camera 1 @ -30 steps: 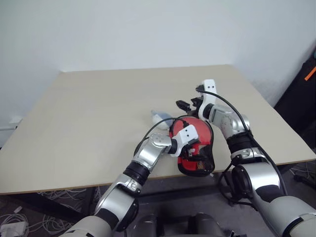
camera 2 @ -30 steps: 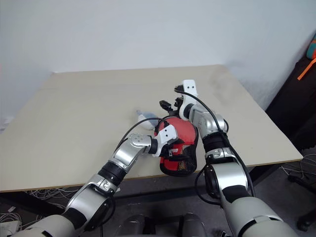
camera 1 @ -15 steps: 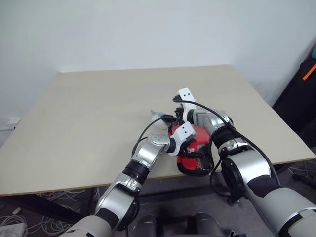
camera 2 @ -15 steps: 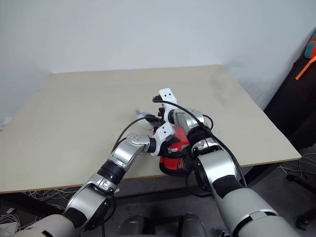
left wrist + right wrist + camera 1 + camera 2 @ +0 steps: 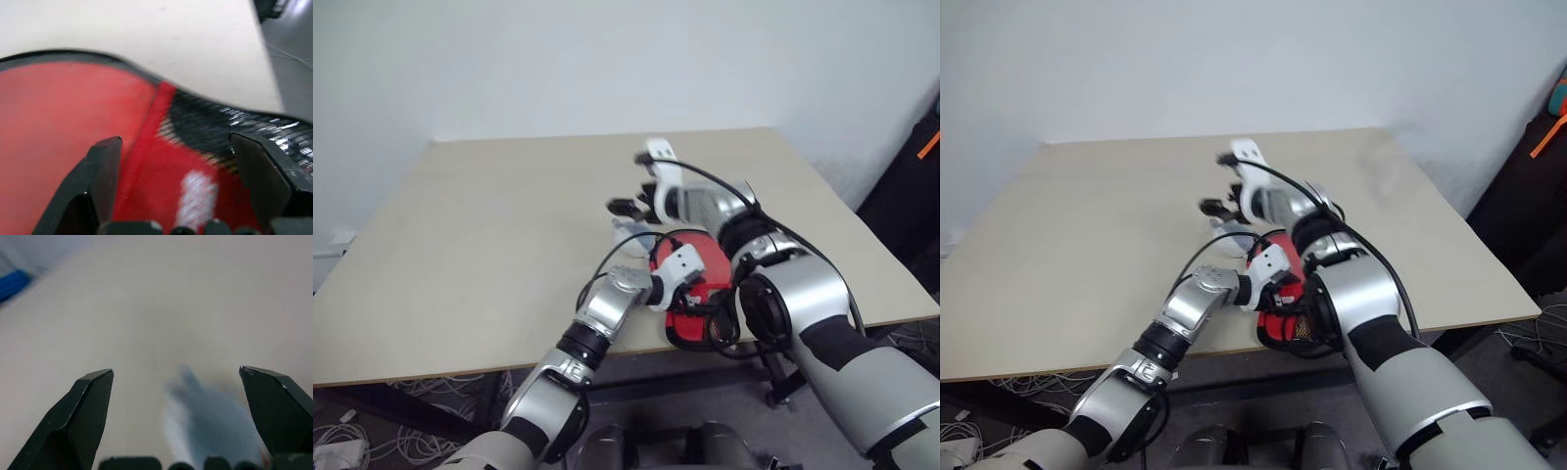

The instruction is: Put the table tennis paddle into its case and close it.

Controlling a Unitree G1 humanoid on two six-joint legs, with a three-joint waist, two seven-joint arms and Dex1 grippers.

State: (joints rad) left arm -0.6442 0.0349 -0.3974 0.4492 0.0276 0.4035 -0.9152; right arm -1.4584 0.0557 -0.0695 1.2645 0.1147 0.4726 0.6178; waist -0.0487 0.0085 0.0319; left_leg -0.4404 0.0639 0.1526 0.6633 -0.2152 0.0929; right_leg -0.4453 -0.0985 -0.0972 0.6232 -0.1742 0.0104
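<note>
One red, mesh-panelled case (image 5: pixel 697 299)

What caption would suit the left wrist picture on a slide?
Left gripper, fingers spread wide, poised over the red case with its black mesh edge, lying near the edge of the beige table.

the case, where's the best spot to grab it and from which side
Probably the mesh-and-red fabric edge near the case's end closest to the table's front edge, approached from above and from the robot's left, as the left gripper is placed now. The case lies flat, so only its soft raised rim gives open jaws something thin to pinch. The right gripper hangs open above the table beyond it.
</note>
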